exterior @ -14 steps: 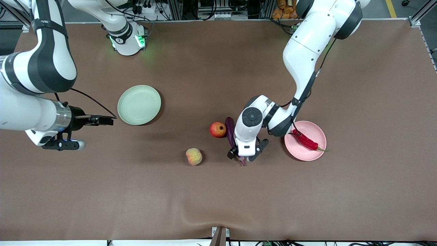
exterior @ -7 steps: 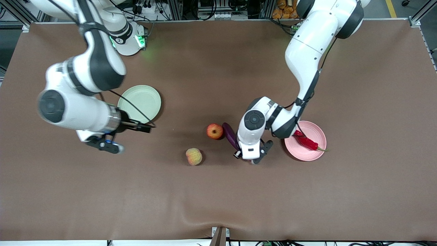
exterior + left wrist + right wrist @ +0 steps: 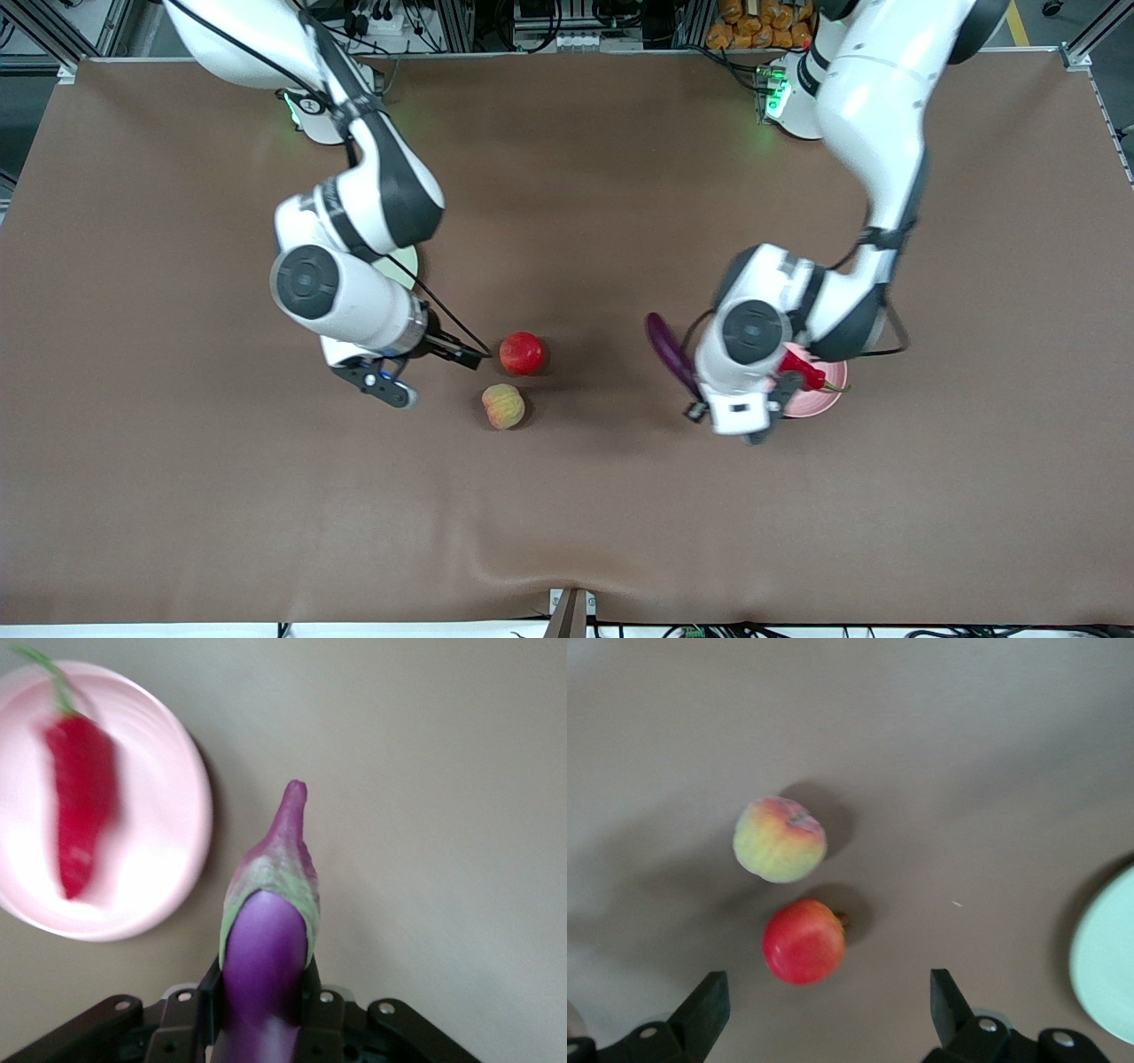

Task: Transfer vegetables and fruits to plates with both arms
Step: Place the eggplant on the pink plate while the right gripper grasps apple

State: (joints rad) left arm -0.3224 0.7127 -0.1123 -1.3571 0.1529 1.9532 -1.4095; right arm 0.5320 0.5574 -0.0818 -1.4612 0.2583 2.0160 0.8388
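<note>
Even overhead light, soft shadows; wrist views slightly motion-blurred

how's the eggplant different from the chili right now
The eggplant is glossy purple with a green cap; the chili is red with a thin green stem. The eggplant is clamped in the left claw, off the table; the chili lies on the pink plate, untouched. The eggplant looks thicker. Both are long and tapering.
</note>
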